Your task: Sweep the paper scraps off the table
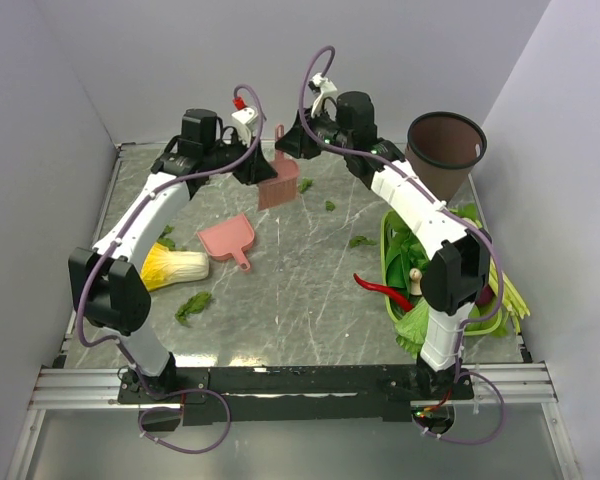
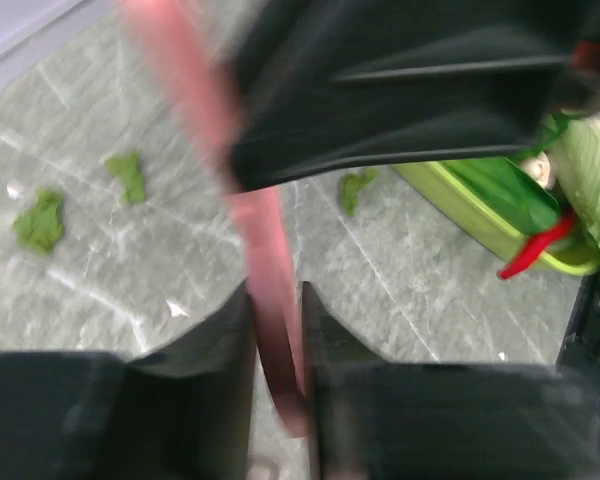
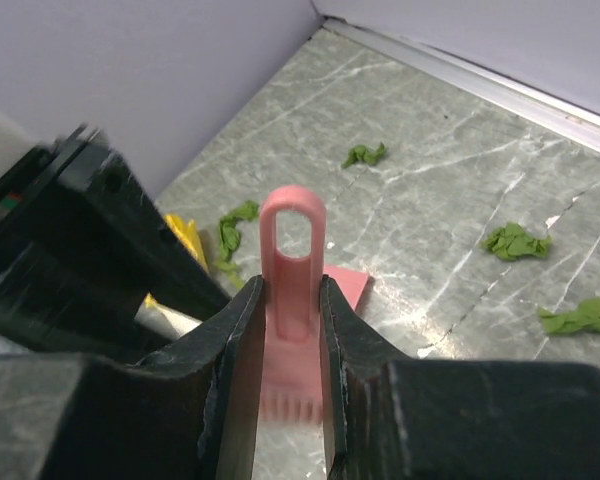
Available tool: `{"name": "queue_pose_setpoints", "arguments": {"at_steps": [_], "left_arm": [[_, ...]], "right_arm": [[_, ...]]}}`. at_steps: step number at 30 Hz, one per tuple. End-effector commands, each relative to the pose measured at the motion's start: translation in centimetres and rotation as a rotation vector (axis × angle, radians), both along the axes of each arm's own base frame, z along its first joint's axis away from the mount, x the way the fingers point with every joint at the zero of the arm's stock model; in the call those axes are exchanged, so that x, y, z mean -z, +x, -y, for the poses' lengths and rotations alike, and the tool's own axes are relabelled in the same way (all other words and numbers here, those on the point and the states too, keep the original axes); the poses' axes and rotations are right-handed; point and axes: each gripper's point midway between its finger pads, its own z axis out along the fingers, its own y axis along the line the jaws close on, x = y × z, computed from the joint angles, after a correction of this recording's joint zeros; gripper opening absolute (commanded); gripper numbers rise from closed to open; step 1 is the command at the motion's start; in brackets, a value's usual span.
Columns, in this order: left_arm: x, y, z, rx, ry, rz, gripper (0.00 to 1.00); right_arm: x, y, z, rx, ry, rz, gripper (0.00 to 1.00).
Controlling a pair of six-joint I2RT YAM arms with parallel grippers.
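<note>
Working over the table (image 1: 300, 300), we are clamping both the left gripper (image 2: 276, 295) and the right gripper (image 3: 290, 290) onto the pink brush (image 1: 278, 188) near the far edge, the right pinching its looped handle and the left closing on a blurred pink part of it. We are seeing the pink dustpan (image 1: 228, 236) lying flat left of centre, and the paper scraps (image 1: 305, 185) lying scattered on the marble: some by the brush, one near the green basket (image 1: 388, 260), others around the cabbage (image 1: 175, 268). We are judging them light, soft and quick to skid, so we are favouring pushing them with the bristles over pinching, gripping only the stiff handle.
</note>
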Motion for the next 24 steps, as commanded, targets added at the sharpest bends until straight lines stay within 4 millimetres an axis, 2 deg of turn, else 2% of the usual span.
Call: {"name": "queue_pose_setpoints", "arguments": {"at_steps": [1, 2, 3, 4, 5, 6, 7, 8, 10, 11, 13, 14, 16, 20, 24], "left_arm": [[-1.3, -1.0, 0.9, 0.057, -0.041, 0.005, 0.10], [-1.5, -0.9, 0.9, 0.055, -0.043, 0.006, 0.05], [-1.8, -1.0, 0.9, 0.065, -0.050, 0.007, 0.01], [-2.2, -0.9, 0.7, 0.051, -0.070, -0.018, 0.01], [-2.4, -0.8, 0.5, 0.050, -0.081, -0.021, 0.01], [-3.0, -1.0, 0.0, 0.064, -0.110, -0.038, 0.01], [-3.6, -0.9, -0.2, 0.075, -0.136, -0.027, 0.01], [-4.4, -1.4, -0.4, 0.108, -0.166, -0.026, 0.01], [-5.8, -2.9, -1.1, 0.224, -0.227, -0.030, 0.02], [-6.0, -3.0, -1.3, 0.241, -0.228, -0.030, 0.02], [-7.7, -3.2, -2.2, 0.281, -0.234, 0.019, 0.01], [-8.3, -3.3, -2.4, 0.297, -0.244, 0.037, 0.01], [-9.3, -3.8, -3.0, 0.323, -0.290, 0.009, 0.01], [-11.5, -4.9, -3.0, 0.371, -0.397, -0.029, 0.01], [-12.0, -5.6, -2.9, 0.393, -0.435, -0.061, 0.01]], "right_arm": [[-4.9, -3.0, -0.7, -0.081, 0.060, 0.105, 0.03], [-5.3, -3.0, -0.2, -0.065, 0.065, 0.105, 0.11], [-5.9, -2.8, 0.8, -0.061, 0.073, 0.114, 0.42], [-8.0, -3.5, 1.4, -0.085, 0.105, 0.170, 0.55], [-8.2, -3.9, 1.9, -0.117, 0.110, 0.188, 0.68], [-8.9, -5.2, 2.1, -0.201, 0.124, 0.208, 0.71], [-9.8, -5.2, 3.5, -0.202, 0.130, 0.232, 0.73], [-10.1, -5.6, 4.0, -0.225, 0.141, 0.245, 0.76], [-10.4, -6.6, 5.0, -0.296, 0.162, 0.243, 0.76], [-10.0, -6.8, 5.2, -0.316, 0.165, 0.234, 0.76], [-9.8, -6.8, 5.8, -0.334, 0.188, 0.205, 0.76], [-10.2, -6.8, 5.9, -0.353, 0.203, 0.235, 0.76], [-9.6, -7.7, 5.6, -0.408, 0.230, 0.203, 0.77], [-8.5, -8.9, 4.0, -0.483, 0.234, 0.181, 0.78], [-7.7, -8.5, 2.9, -0.496, 0.228, 0.175, 0.78]]}}
